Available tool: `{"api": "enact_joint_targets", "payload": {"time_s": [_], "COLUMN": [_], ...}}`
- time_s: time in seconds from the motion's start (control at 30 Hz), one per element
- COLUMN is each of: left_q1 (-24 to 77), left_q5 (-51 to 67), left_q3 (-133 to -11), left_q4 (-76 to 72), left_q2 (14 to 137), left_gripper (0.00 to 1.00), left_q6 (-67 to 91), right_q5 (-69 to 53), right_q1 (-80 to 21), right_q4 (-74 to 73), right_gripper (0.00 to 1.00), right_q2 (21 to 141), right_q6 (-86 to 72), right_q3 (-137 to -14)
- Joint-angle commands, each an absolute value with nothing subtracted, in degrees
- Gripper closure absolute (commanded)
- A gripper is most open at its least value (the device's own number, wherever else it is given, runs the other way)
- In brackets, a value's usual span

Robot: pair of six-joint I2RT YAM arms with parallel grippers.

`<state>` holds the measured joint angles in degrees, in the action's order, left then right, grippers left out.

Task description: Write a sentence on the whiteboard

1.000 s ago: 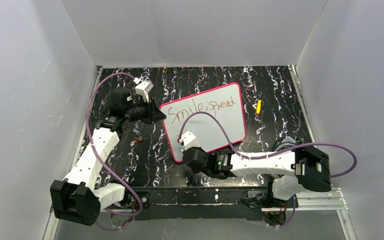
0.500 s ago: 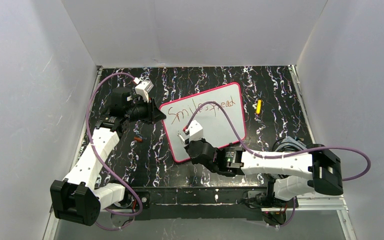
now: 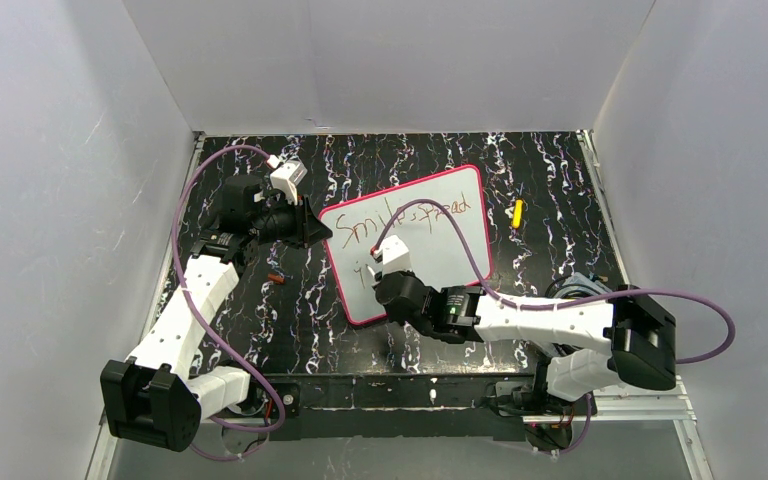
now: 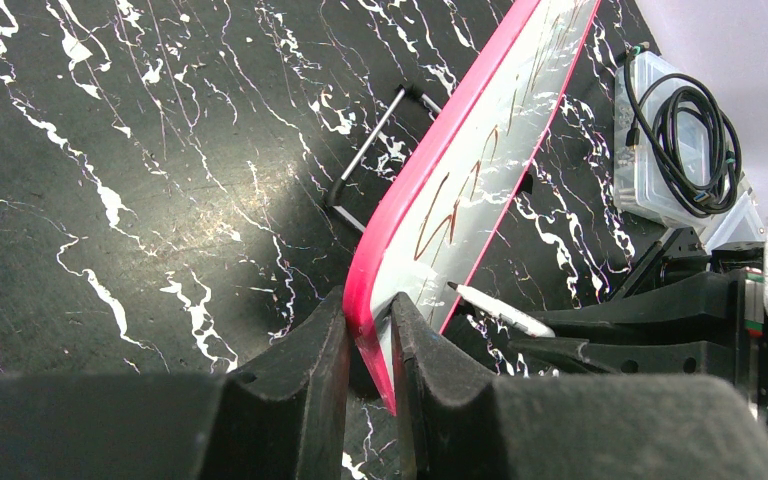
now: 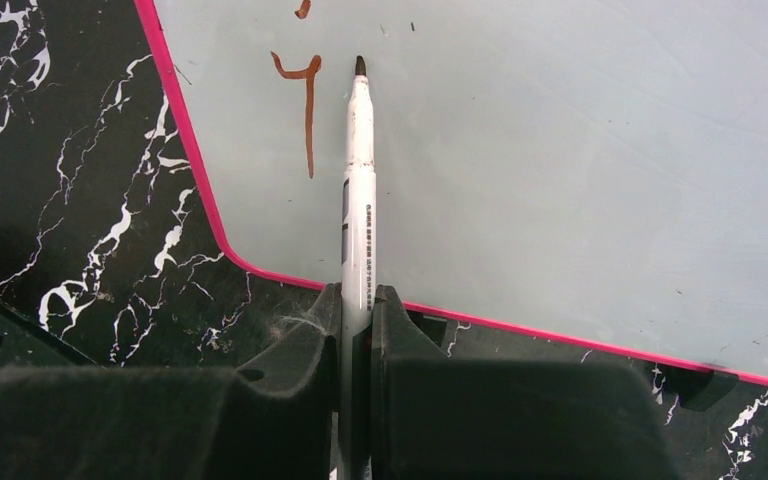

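Note:
The whiteboard (image 3: 450,255) with its pink-red frame stands tilted at the table's middle. My left gripper (image 3: 321,232) is shut on the board's upper left corner; the left wrist view shows both jaws clamping the pink frame (image 4: 370,320). My right gripper (image 3: 380,283) is shut on a white marker (image 5: 360,200) over the board's lower left. The marker's dark tip sits just right of a fresh red-brown stroke (image 5: 307,110). The sentence (image 3: 415,215) reads "Smile, spread" on the top line, and one stroke starts the second line.
A yellow object (image 3: 518,212) lies right of the board. A small red-brown cap (image 3: 276,278) lies left of it. A clear box with a coiled black cable (image 4: 675,130) sits at the near right. A thin metal stand (image 4: 370,140) shows behind the board. White walls close in three sides.
My right gripper moved with the marker from the board's near edge up onto its lower left. A first stroke of a second line now shows. The left arm has not moved.

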<state>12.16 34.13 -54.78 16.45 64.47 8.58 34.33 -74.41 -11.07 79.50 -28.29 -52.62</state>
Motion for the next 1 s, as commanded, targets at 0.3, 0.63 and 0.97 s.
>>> {"api": "enact_joint_targets", "payload": {"time_s": [0.3, 0.63, 0.97], "left_q1": [12.39, 12.39, 12.39], "left_q5": [34.09, 34.04, 34.18], "left_q3": [-55.19, -55.20, -55.20], "left_q4": [15.29, 15.26, 15.20], "left_q2": [63.72, 63.71, 63.75], "left_gripper": [1.00, 1.00, 1.00], "left_q6": [7.30, 7.40, 7.40], "right_q5": [31.91, 33.32, 38.47], "right_q1": [-73.39, -73.39, -73.15], "right_q4": [-12.62, -16.17, -14.92], "right_gripper": [0.99, 0.99, 0.99], "right_q2": [81.12, 79.38, 78.89], "right_q6": [-28.68, -31.43, -28.25], "right_q3": [-52.34, -50.42, -53.54]}}
